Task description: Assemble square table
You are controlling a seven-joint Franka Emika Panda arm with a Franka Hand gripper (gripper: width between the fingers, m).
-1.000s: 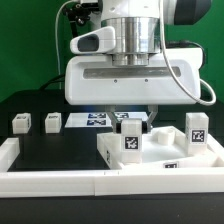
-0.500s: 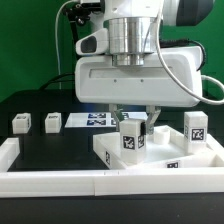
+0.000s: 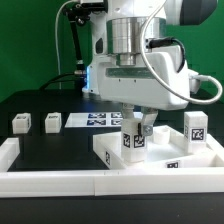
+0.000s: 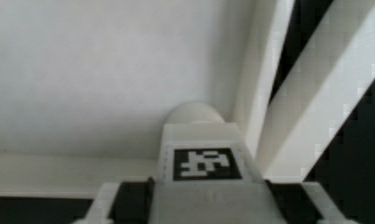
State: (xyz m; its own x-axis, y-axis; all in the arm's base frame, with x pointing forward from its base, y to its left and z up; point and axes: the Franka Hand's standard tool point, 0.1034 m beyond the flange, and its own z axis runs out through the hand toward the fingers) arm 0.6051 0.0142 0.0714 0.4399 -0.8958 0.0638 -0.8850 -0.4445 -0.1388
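The arm's tool (image 3: 135, 122) reaches down over the white square tabletop (image 3: 168, 152), its fingers closed on either side of an upright leg block (image 3: 131, 140) whose tag faces the camera. The block's base meets the slab. Another leg (image 3: 196, 127) stands upright toward the tabletop's side at the exterior view's right. On the black desk (image 3: 60, 146) at the exterior view's left sit a loose leg (image 3: 20, 123) and a second loose leg (image 3: 52, 122), near the marker board (image 3: 92, 120). A white border rail (image 3: 60, 183) runs along the front.

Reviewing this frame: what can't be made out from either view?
- Exterior view: whether the held leg is seated in the tabletop; the joint is too small to judge.
- Exterior view: part of the marker board, behind the gripper.
- Wrist view: the same joint, hidden under the leg itself; the picture is blurred.
- Wrist view: part of the gripper's fingers, cut off by the picture's edge.
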